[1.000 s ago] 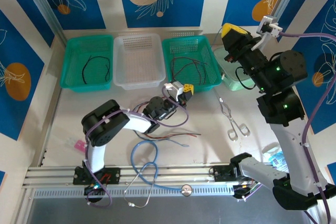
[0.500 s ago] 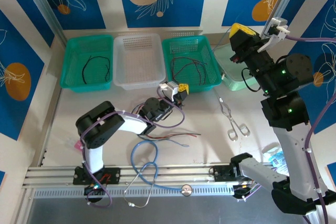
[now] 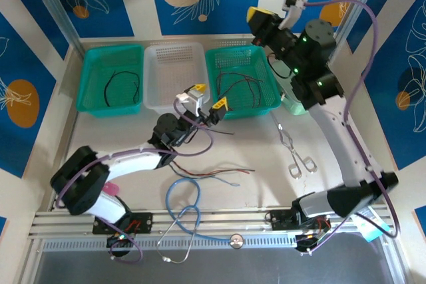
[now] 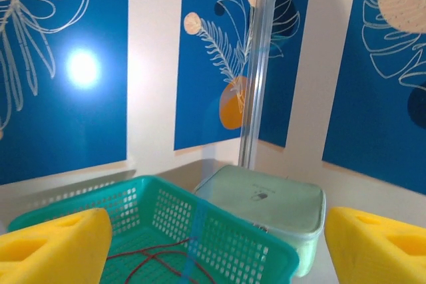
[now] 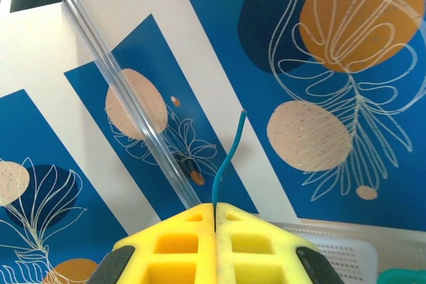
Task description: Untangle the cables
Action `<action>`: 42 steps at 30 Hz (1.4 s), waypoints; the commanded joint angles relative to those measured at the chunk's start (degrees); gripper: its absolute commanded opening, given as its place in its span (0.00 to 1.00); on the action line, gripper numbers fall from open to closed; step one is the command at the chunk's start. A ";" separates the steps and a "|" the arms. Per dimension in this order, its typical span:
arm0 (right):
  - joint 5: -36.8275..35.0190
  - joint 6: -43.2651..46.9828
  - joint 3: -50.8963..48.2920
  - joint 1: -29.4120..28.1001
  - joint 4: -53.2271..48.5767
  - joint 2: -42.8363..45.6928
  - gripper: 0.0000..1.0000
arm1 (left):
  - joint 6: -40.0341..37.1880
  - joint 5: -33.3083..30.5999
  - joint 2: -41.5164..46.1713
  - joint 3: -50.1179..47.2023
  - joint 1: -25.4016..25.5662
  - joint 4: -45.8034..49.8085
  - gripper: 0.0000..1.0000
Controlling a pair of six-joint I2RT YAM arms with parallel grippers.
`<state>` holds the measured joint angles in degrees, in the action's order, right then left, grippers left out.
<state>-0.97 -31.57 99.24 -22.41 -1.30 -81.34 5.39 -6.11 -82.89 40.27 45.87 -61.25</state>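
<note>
Since a second ago the left arm has moved up and toward 10 o'clock and the left gripper (image 3: 209, 96) has opened. The right arm has swung from 2 o'clock to 1 o'clock and now stands high by the back wall.

The left gripper's yellow pads (image 4: 54, 245) stand wide apart with nothing between them, just at the near rim of the right basket (image 3: 269, 98). Its wrist view looks over that rim at a red cable (image 4: 152, 258) inside, with a pale box (image 4: 266, 197) beyond.

The right gripper (image 3: 257, 14) is closed tight, its pads pressed together on a thin blue cable (image 5: 225, 157) whose end pokes up out of the seam.

A bunch of cables (image 3: 216, 173), red, black and blue-grey, lies on the table (image 3: 259, 141) at 6 o'clock of the left gripper. A black cable (image 3: 121, 88) is curled in the left basket (image 3: 86, 71) at 10 o'clock. A blue tube (image 3: 181, 205) loops at the near edge, and tongs (image 3: 296, 154) lie at 3 o'clock of the bunch.
</note>
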 commanded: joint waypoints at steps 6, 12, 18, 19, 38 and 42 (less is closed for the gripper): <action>0.99 -1.41 13.88 -2.51 6.33 -11.71 0.00 | -2.12 -7.86 17.43 -11.30 -0.16 15.96 0.90; 1.10 -2.30 25.69 -4.25 5.38 -23.47 0.00 | 0.40 -11.16 28.71 -15.68 -0.16 26.96 0.90; 1.92 -2.75 47.25 -5.69 -2.25 -39.47 0.00 | -0.21 -13.83 39.12 -18.22 -0.12 36.99 0.91; 1.79 -2.88 51.50 -6.00 -3.85 -42.48 0.00 | -0.04 -14.39 40.75 -18.45 -0.08 38.81 0.91; -1.84 -4.59 50.11 -10.13 -8.14 -63.79 0.00 | 2.25 -21.14 55.99 -17.84 -0.12 60.56 0.92; -4.48 -6.31 48.92 -11.86 -15.16 -65.61 0.00 | 9.08 -32.88 54.70 -11.05 -0.48 76.81 0.95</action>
<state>-3.01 -36.38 148.57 -32.64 -11.68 -147.15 10.09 -30.44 -27.99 24.62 45.84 4.60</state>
